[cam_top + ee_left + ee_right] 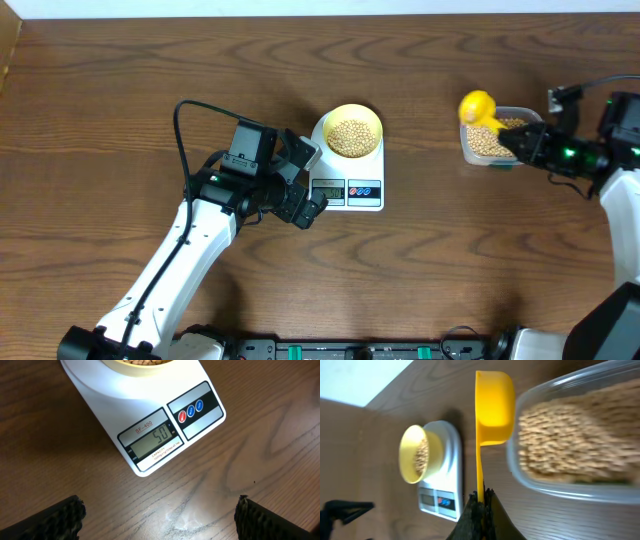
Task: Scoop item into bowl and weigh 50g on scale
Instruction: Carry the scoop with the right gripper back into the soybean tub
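Hovering, left gripper (160, 520) spread wide, I read "SF-400" and "50" on the scale (150, 412), perhaps "CAPACITY" beneath; my right gripper (480, 510) clamps the scoop (492, 405) handle.

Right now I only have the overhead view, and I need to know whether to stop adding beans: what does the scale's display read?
Observer: In the left wrist view, the display on the scale reads 50.
Operator: Good. From above I can't see the grip. Is the scoop actually held?
Observer: Yes. The right wrist view shows the right gripper shut on the scoop's thin handle.
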Tool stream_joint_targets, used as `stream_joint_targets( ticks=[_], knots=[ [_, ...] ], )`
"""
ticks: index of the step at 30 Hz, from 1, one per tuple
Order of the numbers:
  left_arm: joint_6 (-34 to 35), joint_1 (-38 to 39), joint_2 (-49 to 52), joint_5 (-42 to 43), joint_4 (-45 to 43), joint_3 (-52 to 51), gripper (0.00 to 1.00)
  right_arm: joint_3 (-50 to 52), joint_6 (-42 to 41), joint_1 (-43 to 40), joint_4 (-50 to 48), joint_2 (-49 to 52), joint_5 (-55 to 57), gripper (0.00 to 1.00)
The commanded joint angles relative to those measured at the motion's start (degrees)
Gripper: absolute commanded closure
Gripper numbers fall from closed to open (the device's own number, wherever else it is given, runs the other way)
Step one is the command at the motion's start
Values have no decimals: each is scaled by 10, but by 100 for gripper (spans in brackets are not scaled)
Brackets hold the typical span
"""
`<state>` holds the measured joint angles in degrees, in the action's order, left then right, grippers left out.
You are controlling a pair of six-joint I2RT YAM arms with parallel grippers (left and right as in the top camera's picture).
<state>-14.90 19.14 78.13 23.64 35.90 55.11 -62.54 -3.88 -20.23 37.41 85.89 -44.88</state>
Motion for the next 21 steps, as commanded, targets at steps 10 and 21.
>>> stream_joint_targets(
  ticks=[10,21],
  knots=[
    [-5,-2,5,-5,1,1,2,-2,53,-24,43,-111,217,99],
    [-5,-2,5,-5,1,1,2,-2,144,23,55,-110,357,99]
  ],
)
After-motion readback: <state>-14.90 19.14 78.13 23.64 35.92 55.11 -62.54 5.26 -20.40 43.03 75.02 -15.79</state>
